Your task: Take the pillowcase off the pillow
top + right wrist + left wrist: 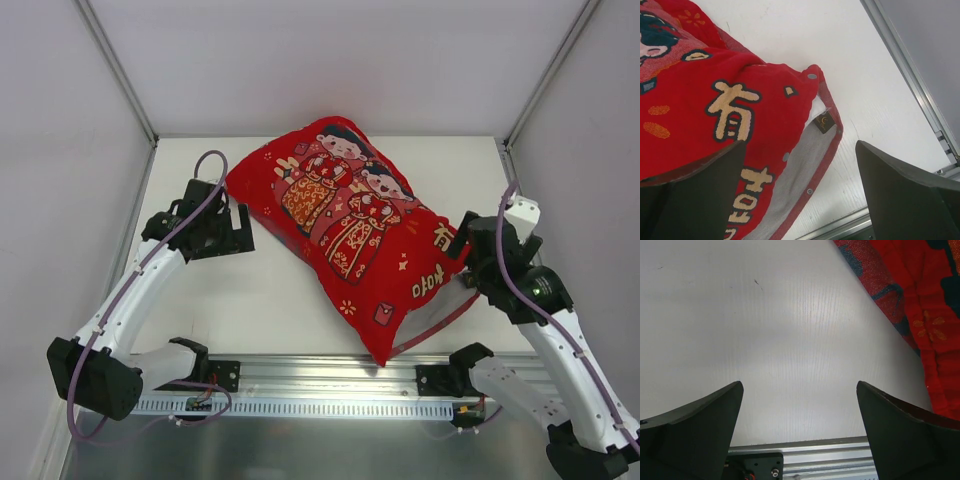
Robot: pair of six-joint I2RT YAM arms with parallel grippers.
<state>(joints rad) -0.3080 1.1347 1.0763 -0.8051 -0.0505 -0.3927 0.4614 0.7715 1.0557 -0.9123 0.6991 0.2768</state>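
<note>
The big bright red fabric pillowcase (350, 235), printed w/ two cartoon figures and gold characters, lies diagonal on the white table (270, 300) and is not held by either arm. Its open end is the near right one. In the right wrist view a grey inner lining (800, 155), a small dark label (824, 121) and round snap buttons (812, 76) show at this open end. A thin white piece inside it is prob. the plain white stuffed pillow (814, 111), most of it hidden in the pillowcase. The right gripper (801, 145) is at this open end w/ fingers wide apart, one finger above the red fabric; I cannot tell if it touches. The left gripper (799, 385) is just beside the far left edge of the pillowcase, fingers also spread wide, nothing btw. them, only bare table below.
</note>
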